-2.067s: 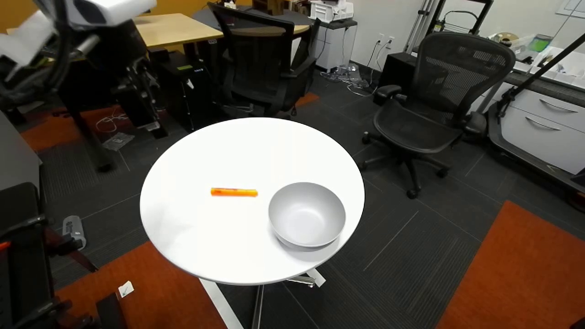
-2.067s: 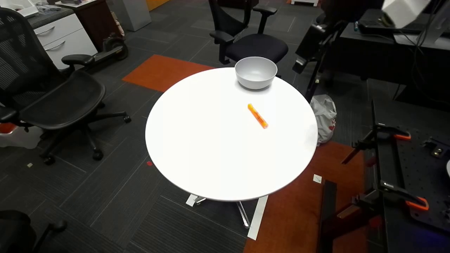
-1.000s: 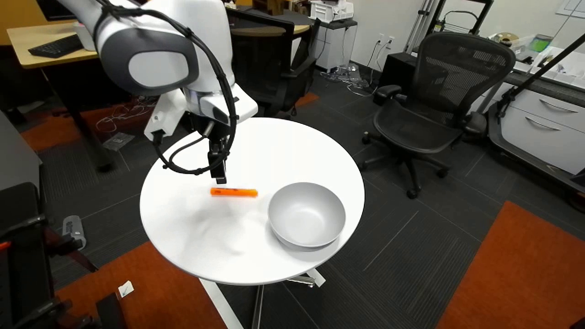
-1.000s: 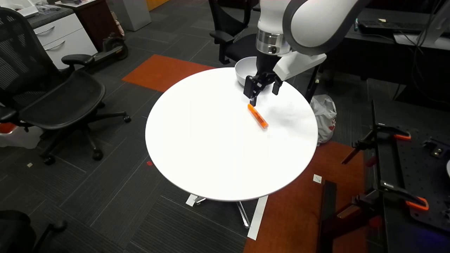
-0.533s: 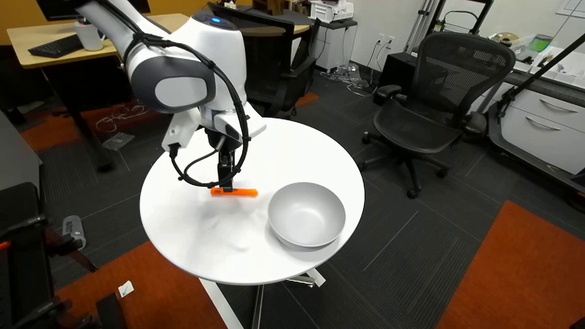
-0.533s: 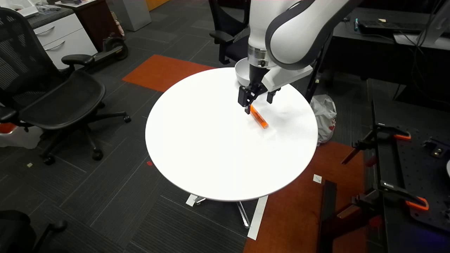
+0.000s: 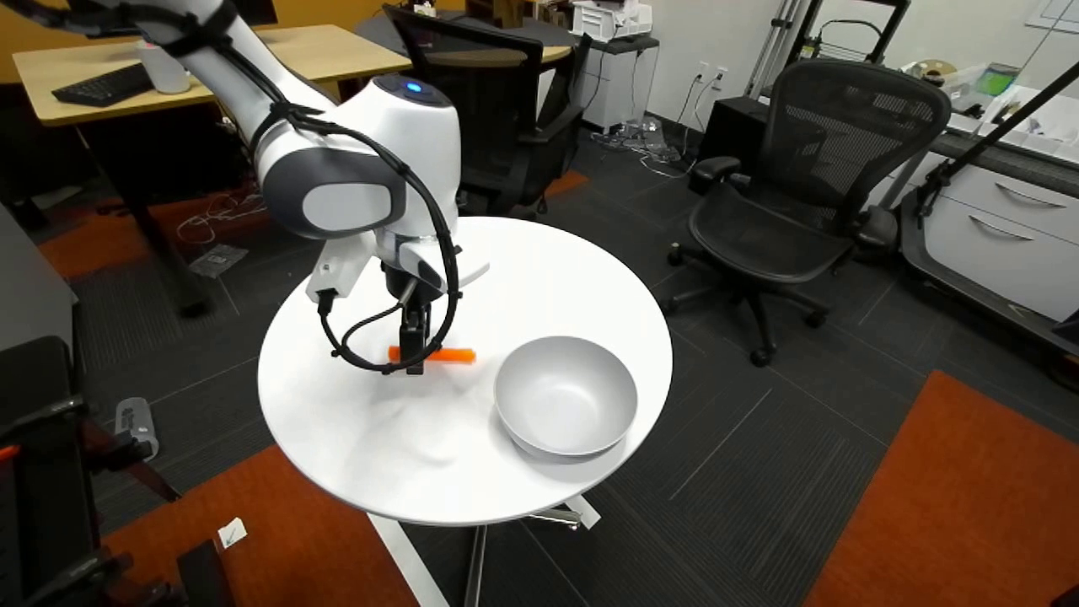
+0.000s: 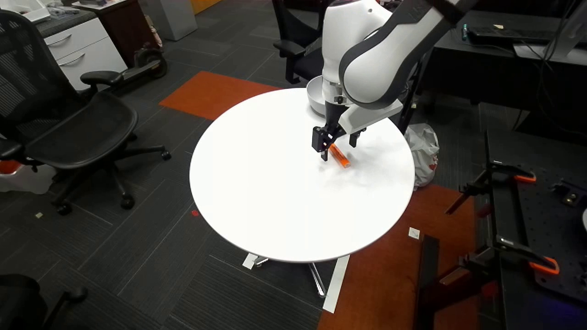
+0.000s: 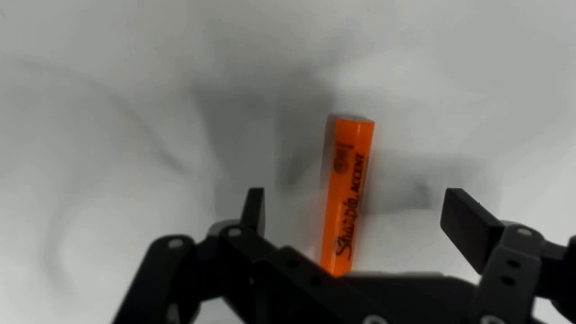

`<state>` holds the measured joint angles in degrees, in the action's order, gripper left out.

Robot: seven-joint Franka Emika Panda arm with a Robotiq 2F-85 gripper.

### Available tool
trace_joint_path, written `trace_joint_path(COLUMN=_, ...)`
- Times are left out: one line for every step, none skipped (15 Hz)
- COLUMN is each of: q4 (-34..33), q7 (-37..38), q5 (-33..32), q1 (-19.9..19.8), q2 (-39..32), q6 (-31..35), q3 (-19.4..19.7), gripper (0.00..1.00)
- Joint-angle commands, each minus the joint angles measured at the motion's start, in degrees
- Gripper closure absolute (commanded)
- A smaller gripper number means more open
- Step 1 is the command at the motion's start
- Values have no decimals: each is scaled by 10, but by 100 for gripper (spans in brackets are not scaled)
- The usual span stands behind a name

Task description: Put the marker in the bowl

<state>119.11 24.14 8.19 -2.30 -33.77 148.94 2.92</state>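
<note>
The orange marker lies flat on the white round table (image 7: 523, 278). It shows in both exterior views (image 7: 455, 356) (image 8: 342, 159), partly covered by my gripper. In the wrist view the marker (image 9: 345, 189) runs between the two fingers, its near end hidden behind the gripper body. My gripper (image 9: 354, 198) is open, with one finger on each side of the marker and a gap to each. In both exterior views the gripper (image 7: 414, 367) (image 8: 339, 149) is low over the table at the marker. The grey bowl (image 7: 566, 396) stands upright and empty; the arm partly hides it in an exterior view (image 8: 315, 96).
Black office chairs (image 7: 809, 169) (image 8: 78, 123) stand around the table. A wooden desk (image 7: 329, 52) is behind the arm. A black bench with orange-tipped clamps (image 8: 518, 174) stands beside the table.
The arm swung in over the table from the side, then lowered the open gripper until its fingers straddle the marker. The marker and bowl have not moved.
</note>
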Motion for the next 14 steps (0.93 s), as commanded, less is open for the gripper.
trace_joint_path(q4=-14, q7=2, q5=1, q1=20, q2=-11, q6=-3, q3=20, gripper=28)
trace_joint_path(q4=-15, q7=3, q5=0, q1=22, q2=-12, q6=-3, q3=22, gripper=34)
trace_joint_path(q4=-16, q7=2, q5=0, q1=24, q2=-13, q6=-3, q3=24, gripper=43)
trace_joint_path(q4=-17, q7=2, q5=0, q1=26, q2=-13, q6=-5, q3=26, gripper=50)
trace_joint_path(q4=-17, q7=2, q5=-1, q1=28, q2=-13, q6=-6, q3=29, gripper=57)
trace_joint_path(q4=-18, q7=2, q5=-1, q1=29, q2=-13, q6=-6, q3=29, gripper=66)
trace_joint_path(q4=-19, q7=2, q5=-1, q1=29, q2=-12, q6=-8, q3=30, gripper=73)
trace_joint_path(q4=-20, q7=2, q5=-1, q1=29, q2=-12, q6=-8, q3=31, gripper=81)
trace_joint_path(q4=-20, q7=2, q5=-1, q1=29, q2=-12, q6=-9, q3=31, gripper=88)
trace_joint_path(q4=-21, q7=1, q5=-1, q1=29, q2=-12, q6=-10, q3=32, gripper=96)
trace_joint_path(q4=-22, q7=1, q5=-2, q1=29, q2=-12, q6=-11, q3=33, gripper=99)
trace_joint_path(q4=-24, q7=6, q5=-8, q1=35, q2=-10, q6=-11, q3=40, gripper=97)
trace_joint_path(q4=-24, q7=10, q5=-17, q1=43, q2=-4, q6=-14, q3=46, gripper=95)
trace_joint_path(q4=-16, q7=18, q5=-32, q1=55, q2=11, q6=-10, q3=58, gripper=95)
